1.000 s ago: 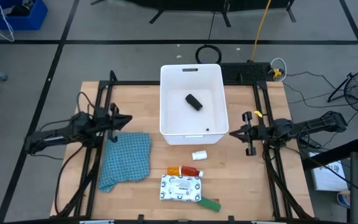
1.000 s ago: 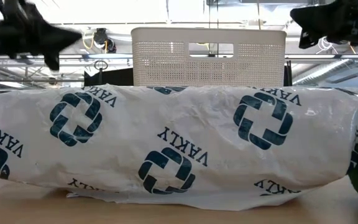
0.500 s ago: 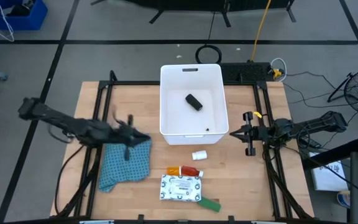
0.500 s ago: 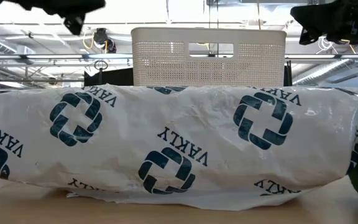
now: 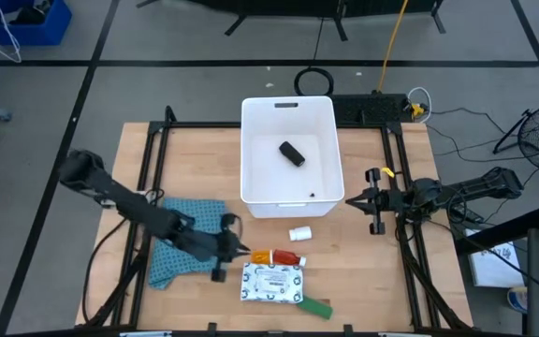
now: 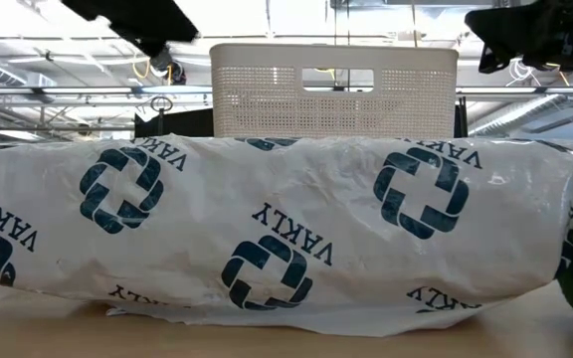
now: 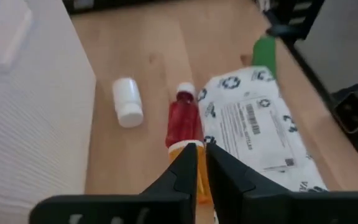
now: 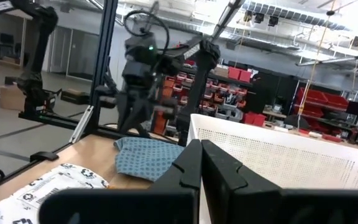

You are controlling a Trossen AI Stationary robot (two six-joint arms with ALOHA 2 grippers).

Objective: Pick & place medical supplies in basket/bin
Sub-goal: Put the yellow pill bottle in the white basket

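Note:
My left gripper is slightly open and hangs above the table, just left of the orange piece and the red-orange bottle. In the left wrist view its fingertips stand over the orange piece. The white printed packet lies flat near the front edge, with the green block at its right. The small white cylinder lies on its side in front of the white tub. A black block lies inside the tub. My right gripper is shut and waits right of the tub.
The blue cloth lies under my left arm, left of the items. The tub's near wall stands just beyond the cylinder. In the low view the packet fills the foreground and my left arm is well above it.
My left gripper has swung from the table's left edge toward the near edge and the right, across the blue cloth, to just left of the orange piece and bottle. It is opening slightly. No item has moved.

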